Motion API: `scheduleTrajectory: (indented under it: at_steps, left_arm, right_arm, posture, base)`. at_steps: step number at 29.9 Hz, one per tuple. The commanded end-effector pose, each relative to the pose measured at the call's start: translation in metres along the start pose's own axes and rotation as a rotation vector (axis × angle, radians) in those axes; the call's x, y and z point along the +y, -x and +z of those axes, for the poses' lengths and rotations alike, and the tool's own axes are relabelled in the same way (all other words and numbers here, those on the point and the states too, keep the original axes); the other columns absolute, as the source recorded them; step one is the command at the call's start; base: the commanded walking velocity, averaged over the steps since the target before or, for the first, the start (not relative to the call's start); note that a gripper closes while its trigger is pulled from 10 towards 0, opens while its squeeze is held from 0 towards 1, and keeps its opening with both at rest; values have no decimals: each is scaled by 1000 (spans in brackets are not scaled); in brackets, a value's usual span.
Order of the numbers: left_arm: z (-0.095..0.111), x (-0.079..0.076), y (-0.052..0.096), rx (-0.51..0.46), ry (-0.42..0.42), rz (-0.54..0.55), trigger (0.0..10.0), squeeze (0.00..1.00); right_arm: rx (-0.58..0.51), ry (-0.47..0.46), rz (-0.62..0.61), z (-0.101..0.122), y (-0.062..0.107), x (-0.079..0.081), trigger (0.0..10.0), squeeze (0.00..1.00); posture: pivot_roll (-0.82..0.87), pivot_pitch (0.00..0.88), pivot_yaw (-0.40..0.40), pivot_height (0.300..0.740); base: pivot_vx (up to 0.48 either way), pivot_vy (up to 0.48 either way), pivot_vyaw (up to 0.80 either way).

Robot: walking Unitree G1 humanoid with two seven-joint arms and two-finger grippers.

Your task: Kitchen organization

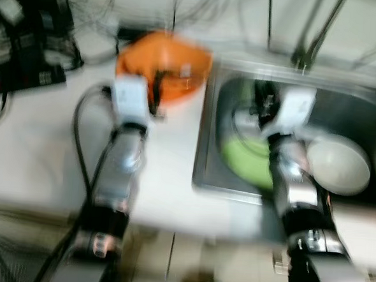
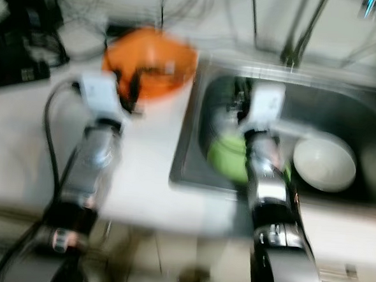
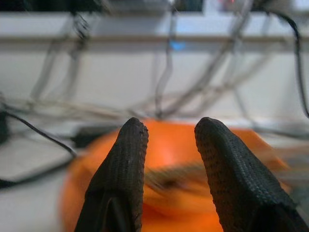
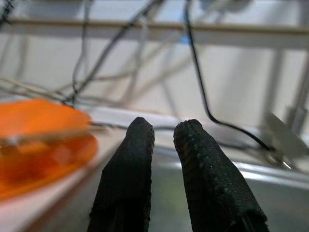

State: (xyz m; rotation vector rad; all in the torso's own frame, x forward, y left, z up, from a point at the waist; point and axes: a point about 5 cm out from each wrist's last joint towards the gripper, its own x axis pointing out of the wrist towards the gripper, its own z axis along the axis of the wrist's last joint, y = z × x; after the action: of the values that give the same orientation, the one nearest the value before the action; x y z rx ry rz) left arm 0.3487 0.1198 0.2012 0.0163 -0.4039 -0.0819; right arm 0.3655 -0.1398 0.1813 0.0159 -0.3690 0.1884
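The head views are blurred. An orange bowl (image 1: 164, 66) stands on the white counter beside the sink (image 1: 206, 148). My left gripper (image 1: 156, 91) reaches to the bowl's near rim; in the left wrist view its fingers (image 3: 120, 164) stand open, nothing between them, with the orange bowl (image 3: 169, 193) just beyond. My right gripper (image 1: 264, 101) hangs over the sink's left part, above a green dish (image 1: 247, 159). Its fingertips (image 4: 133, 145) are nearly together and hold nothing. A white bowl (image 1: 338, 164) lies in the sink to the right.
A faucet (image 1: 309, 40) rises behind the sink. Black equipment (image 1: 28, 42) and many cables crowd the back left of the counter. A black cable (image 1: 79, 141) runs along my left arm. The counter's front edge is close below.
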Motion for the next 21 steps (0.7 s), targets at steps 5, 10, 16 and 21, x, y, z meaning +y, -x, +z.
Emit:
scheduleTrajectory:
  at_steps: [5,10,16,21]
  left_arm:
    - [2,9,1,-5,1,25,10000,0]
    - [13,4,1,-29,2,-17,10000,0]
    - [28,9,-1,-32,27,-25,10000,0]
    - [47,12,-8,10,53,-56,10000,0]
  right_arm:
    - [4,-22,21,-1,-1,10,10000,0]
    - [4,-22,21,-1,0,9,10000,0]
    - [9,-23,23,-3,0,11,10000,0]
    - [10,-26,27,-3,-1,12,10000,0]
  posture:
    - [91,99,-21,740]
    - [91,101,-20,740]
    - [99,102,-21,740]
    - [105,101,-22,740]
  base:
    - [0,0,0]
    - [0,0,0]
    - [0,0,0]
    - [0,0,0]
